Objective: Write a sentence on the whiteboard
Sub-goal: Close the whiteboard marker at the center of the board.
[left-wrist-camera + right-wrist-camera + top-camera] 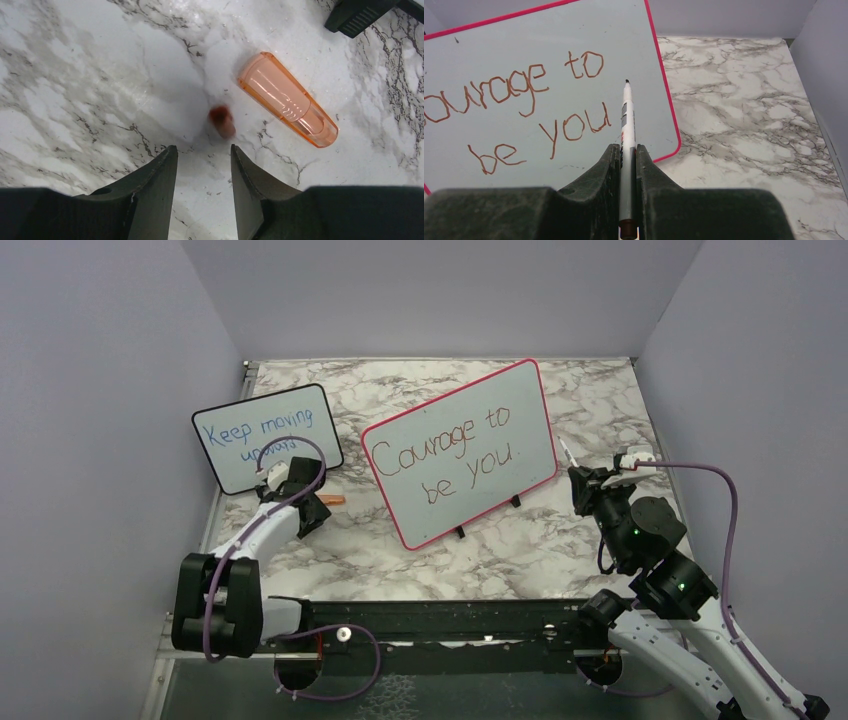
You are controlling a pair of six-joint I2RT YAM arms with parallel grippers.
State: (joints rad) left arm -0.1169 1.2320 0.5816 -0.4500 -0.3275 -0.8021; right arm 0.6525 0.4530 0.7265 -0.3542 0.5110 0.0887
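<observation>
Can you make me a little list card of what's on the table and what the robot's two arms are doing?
Big board: large rounded whiteboard with a pink frame, standing tilted on small black feet
Writing: red-brown sentence, "Courage to be you.", in two lines
Small board: black-framed whiteboard with blue writing, at the left
Right jaws: shut on a white marker, tip pointing toward the big board
Left jaws: open and empty, just short of a clear orange cap lying on the marble table
</observation>
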